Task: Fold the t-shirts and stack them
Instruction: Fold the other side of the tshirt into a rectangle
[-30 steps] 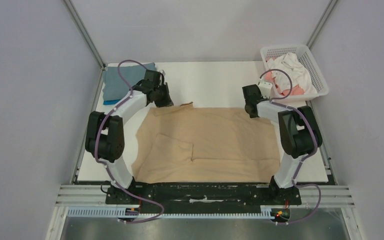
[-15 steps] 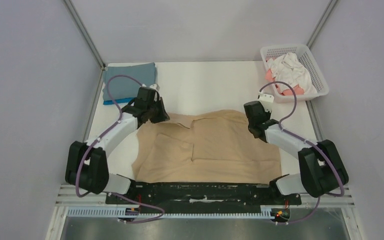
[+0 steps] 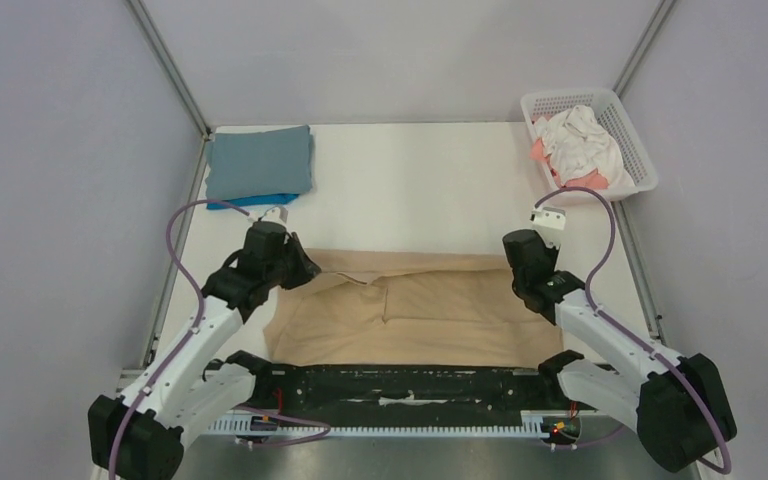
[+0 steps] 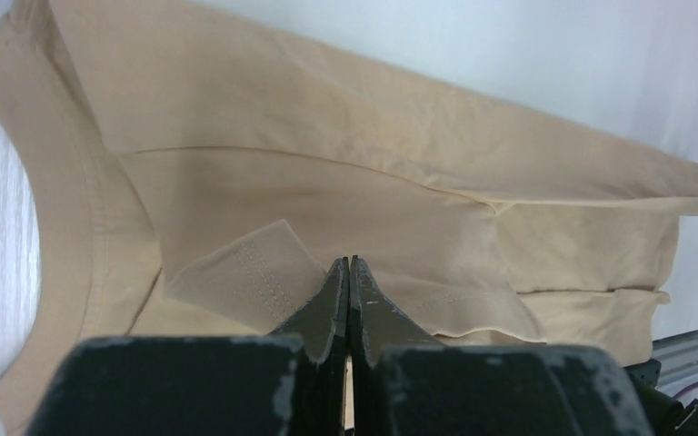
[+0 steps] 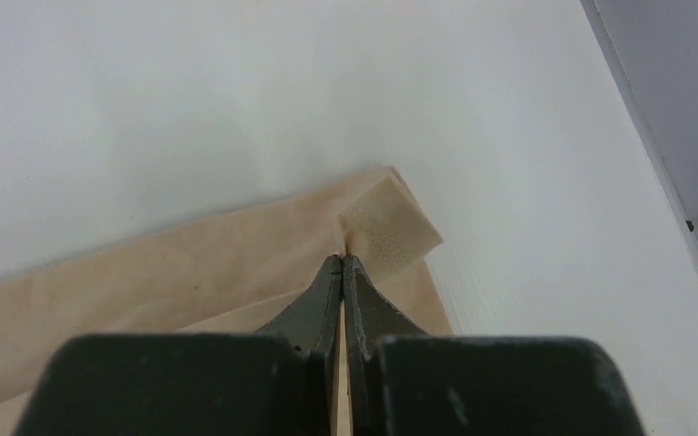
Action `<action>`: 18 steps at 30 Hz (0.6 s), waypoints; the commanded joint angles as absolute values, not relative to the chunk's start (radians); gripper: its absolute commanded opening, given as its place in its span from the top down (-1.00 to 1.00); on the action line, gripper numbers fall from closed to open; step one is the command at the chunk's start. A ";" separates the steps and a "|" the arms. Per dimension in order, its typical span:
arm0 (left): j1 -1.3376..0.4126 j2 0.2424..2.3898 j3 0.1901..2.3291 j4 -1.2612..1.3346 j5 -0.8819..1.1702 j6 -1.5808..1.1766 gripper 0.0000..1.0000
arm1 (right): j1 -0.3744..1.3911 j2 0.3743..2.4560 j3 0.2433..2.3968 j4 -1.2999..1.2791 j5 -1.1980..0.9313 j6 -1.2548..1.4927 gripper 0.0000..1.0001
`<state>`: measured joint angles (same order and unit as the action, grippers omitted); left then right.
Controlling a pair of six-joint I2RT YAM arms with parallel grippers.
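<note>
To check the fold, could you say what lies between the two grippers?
The tan-beige cloth t-shirt, folded edge spanning left gripper to right gripper; top view.

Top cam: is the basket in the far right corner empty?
No, the basket holds a heap of white and pink shirts that fills most of it.

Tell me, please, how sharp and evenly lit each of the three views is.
Top external: evenly lit and sharp, with no glare. Left wrist: the shirt is crisp, while the body of the left gripper blurs near the lens. Right wrist: the table washes out to plain white, and the base of the right gripper is soft.
</note>
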<state>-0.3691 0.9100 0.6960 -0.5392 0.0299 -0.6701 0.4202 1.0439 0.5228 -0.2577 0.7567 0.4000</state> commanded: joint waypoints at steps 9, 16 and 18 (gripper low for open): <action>-0.382 0.717 0.525 -0.643 0.079 -0.794 0.96 | 0.475 0.897 0.387 -0.440 0.717 0.531 0.85; -0.412 0.573 0.447 -0.688 0.262 -0.874 0.12 | 0.474 0.731 0.317 -0.511 0.596 0.591 0.05; -0.414 0.520 0.455 -0.720 0.241 -0.882 -0.55 | 0.475 0.660 0.321 -0.515 0.567 0.588 -0.25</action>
<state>-0.4080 0.6121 0.4480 -0.6739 0.1749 -0.8177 0.4713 0.7738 0.3168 -0.4957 0.6449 0.5529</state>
